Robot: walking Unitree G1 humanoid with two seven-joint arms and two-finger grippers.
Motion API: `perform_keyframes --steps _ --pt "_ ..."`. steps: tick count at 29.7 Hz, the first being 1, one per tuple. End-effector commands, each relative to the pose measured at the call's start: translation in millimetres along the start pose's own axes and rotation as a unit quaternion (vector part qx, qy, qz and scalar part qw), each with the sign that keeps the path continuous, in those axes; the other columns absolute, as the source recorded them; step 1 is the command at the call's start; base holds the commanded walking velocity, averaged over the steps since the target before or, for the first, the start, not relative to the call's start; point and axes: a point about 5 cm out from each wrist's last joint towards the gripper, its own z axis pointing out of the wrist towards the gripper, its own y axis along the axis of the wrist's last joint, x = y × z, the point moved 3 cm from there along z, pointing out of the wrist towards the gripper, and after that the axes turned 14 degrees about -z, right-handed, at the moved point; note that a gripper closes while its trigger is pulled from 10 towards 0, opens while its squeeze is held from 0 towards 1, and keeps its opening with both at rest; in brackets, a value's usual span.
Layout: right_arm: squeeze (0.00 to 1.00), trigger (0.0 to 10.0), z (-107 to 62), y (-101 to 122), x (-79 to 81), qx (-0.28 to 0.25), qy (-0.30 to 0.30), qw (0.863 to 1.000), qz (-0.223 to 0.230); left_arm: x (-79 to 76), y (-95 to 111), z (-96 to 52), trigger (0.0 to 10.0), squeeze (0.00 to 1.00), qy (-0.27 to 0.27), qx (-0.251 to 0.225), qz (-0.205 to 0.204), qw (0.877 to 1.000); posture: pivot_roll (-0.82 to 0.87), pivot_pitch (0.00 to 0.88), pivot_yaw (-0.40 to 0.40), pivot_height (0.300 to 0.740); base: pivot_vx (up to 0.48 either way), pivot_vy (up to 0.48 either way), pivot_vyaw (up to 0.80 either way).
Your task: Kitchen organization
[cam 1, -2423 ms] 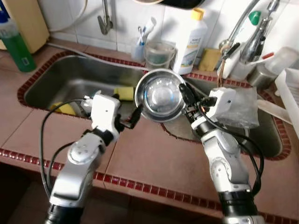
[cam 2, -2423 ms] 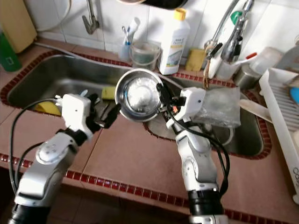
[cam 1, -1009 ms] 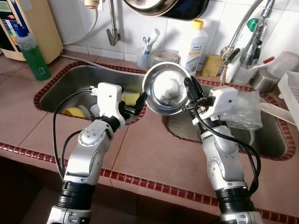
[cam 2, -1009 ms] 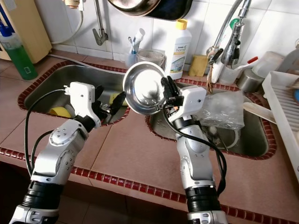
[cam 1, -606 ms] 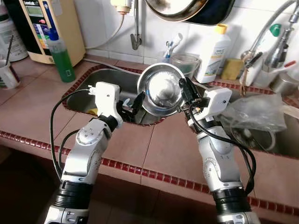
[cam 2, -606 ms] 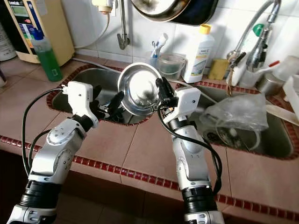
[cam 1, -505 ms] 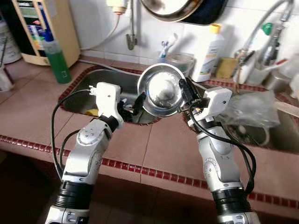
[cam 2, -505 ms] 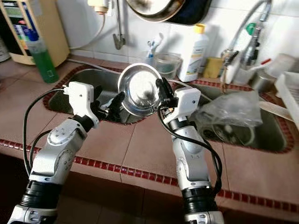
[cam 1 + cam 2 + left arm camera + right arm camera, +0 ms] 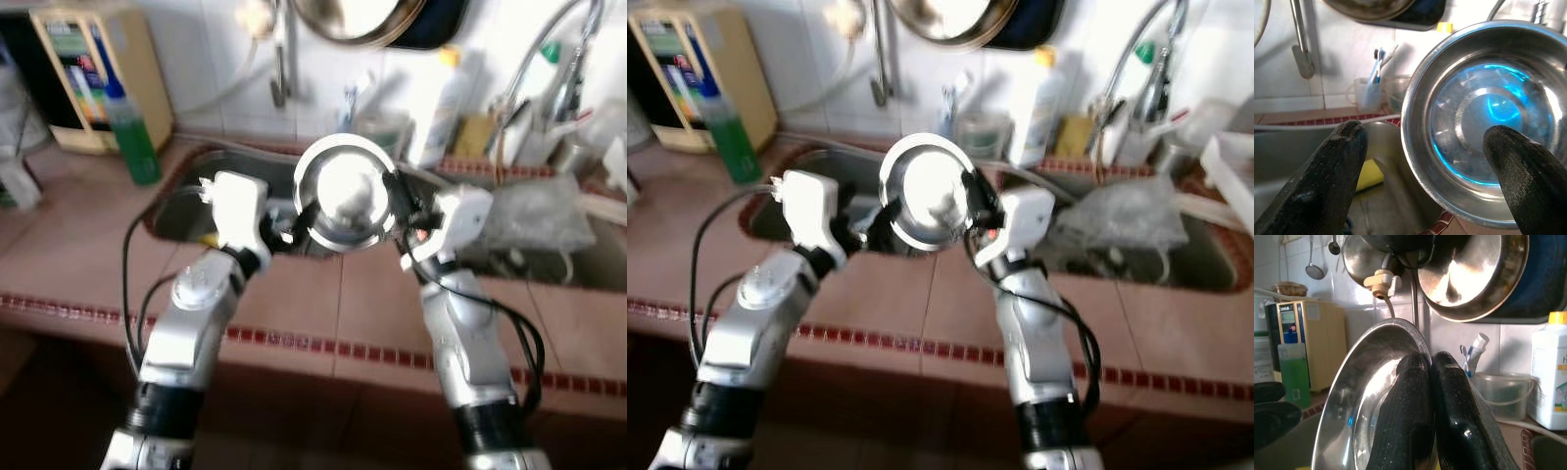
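Along the brown tiled counter with its dark red mosaic edging point(image 9: 294, 338), a stainless double sink point(image 9: 186, 201) runs under a white tiled wall, and above the strip between its two basins the robot holds a round, shiny stainless steel bowl point(image 9: 345, 192) up on edge, its hollow turned toward the head camera. The right gripper point(image 9: 1431, 396) has it: the two black fingers are pressed close together on the bowl's rim, one on each face of the thin metal wall, so the bowl hangs to the left of that wrist. The left gripper point(image 9: 1425, 166) sits just beside the bowl's opposite rim with its textured black fingers spread wide; seen along them, the rim falls between the two pads, nearer the left-hand pad, apparently with no contact yet. A takeover would, I judge, turn on this: the bowl lies straight ahead of the open left fingers, and they need only close on the edge. The steel is smooth and mirror-bright, likely slippery in a thin pinch. Behind stand a tall green plastic bottle point(image 9: 132, 132), a white plastic bottle with a yellow cap point(image 9: 1036, 98), and a crumpled clear plastic bag point(image 9: 539, 220).
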Motion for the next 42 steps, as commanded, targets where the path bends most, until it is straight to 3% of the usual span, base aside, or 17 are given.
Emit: perform_keyframes --steps 1,10,32,34,42 --pt "0.0 10.0 5.3 7.9 5.6 -0.016 0.005 1.0 0.002 6.4 2.1 -2.9 10.0 0.0 0.01 0.001 0.008 1.0 -0.06 0.0 0.009 0.74 0.0 0.345 0.0" --pt "0.0 10.0 3.2 5.7 7.2 -0.013 0.008 1.0 0.003 4.6 -1.0 -4.4 10.0 0.0 0.004 0.006 0.033 0.999 -0.06 0.0 0.009 0.74 0.062 0.028 0.0" --pt "0.0 10.0 1.7 3.7 7.8 -0.007 0.008 1.0 0.001 2.6 0.5 -4.4 10.0 0.0 -0.002 0.002 0.04 0.999 -0.06 0.0 0.012 0.74 0.395 0.0 0.0" --pt "0.0 10.0 1.7 3.8 7.4 -0.007 0.008 1.0 0.0 0.1 2.3 -4.8 10.0 0.0 -0.008 -0.01 0.027 1.0 -0.06 0.0 0.011 0.74 0.0 0.0 0.0" --pt "0.0 10.0 0.2 -0.7 5.8 0.003 0.009 1.0 -0.003 -11.9 1.4 -7.9 10.0 0.0 -0.044 -0.009 0.039 0.998 -0.06 0.0 0.008 0.74 0.0 0.0 0.0"
